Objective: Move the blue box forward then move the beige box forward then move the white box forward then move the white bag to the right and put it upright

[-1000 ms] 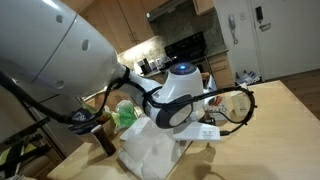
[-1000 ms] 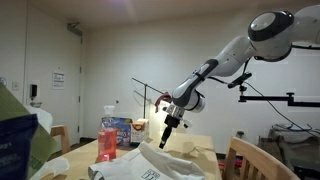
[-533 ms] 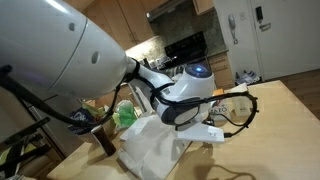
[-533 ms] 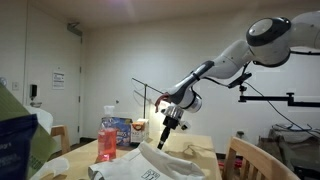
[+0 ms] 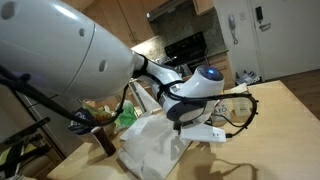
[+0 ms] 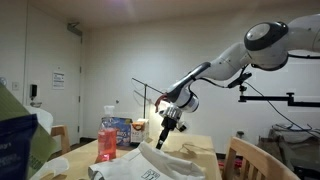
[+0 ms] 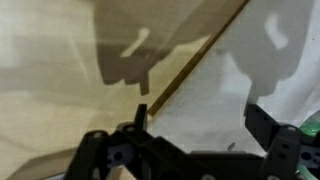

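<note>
The white bag (image 6: 150,167) lies crumpled flat on the wooden table, also seen as a white heap (image 5: 152,147). My gripper (image 6: 164,140) hangs just above the white bag's far side, pointing down. In the wrist view the gripper (image 7: 200,125) is open, with nothing but the white bag's cloth (image 7: 225,95) below the gap. The blue box (image 6: 123,131) stands at the back behind a red translucent bottle (image 6: 108,137). The beige box stands behind my gripper, and the white box beside the blue box.
A green bag (image 5: 126,115) lies next to the white bag. The arm's bulky link (image 5: 60,60) fills the left of an exterior view. A blue object (image 6: 15,145) sits close to the camera. A chair back (image 6: 250,160) stands at the table's side.
The wrist has shifted a little sideways over the white bag. The jaws stay open and the bag has not moved.
</note>
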Robot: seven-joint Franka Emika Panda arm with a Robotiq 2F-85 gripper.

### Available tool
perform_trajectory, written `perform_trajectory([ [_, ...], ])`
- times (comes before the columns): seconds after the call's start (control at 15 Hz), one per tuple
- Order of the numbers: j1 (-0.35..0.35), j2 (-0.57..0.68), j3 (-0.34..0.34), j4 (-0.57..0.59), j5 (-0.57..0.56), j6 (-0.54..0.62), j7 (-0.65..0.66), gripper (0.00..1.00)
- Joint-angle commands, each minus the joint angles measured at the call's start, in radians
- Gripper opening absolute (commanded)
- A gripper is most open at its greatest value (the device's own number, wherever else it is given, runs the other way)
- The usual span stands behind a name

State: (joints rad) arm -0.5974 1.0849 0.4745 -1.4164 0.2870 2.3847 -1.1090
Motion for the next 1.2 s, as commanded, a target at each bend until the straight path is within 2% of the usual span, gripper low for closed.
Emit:
perform_trajectory([
  [0.0, 0.048, 0.014, -0.05, 0.072, 0.053, -0.073, -0.038, 1.0],
  [0.4, 0.128, -0.001, -0.128, 0.107, 0.043, -0.08, -0.017, 1.0],
  [1.13, 0.183, 0.019, -0.161, 0.203, 0.051, -0.209, -0.019, 1.0],
])
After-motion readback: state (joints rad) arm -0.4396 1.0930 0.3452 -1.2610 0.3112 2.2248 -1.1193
